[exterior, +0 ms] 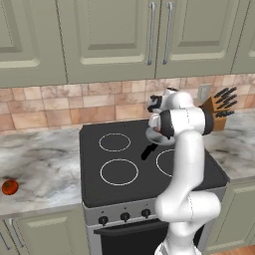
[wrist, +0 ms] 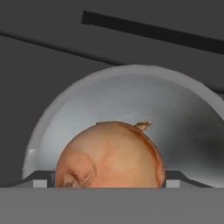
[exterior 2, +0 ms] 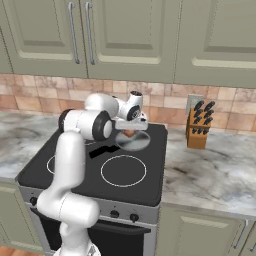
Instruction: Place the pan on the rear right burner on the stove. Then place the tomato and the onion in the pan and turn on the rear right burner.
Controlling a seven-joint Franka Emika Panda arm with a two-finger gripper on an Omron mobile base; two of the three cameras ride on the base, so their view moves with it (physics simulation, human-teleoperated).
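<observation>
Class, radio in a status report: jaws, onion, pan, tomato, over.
Gripper over pan, jaws closed on onion. Pan on stove. Tomato on left counter, not yet moved. Nothing in the way.

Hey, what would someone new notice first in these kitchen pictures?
The white arm bent over the black stove, its end effector above the pan at the rear right, an onion between its fingers. Then the red tomato, alone on the counter far left.

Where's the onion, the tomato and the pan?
onion (wrist: 111, 155), hand view, middle of its skin.
tomato (exterior: 9, 187), left base view, its red middle.
pan (exterior 2: 135, 141), right base view, bare metal floor.
</observation>
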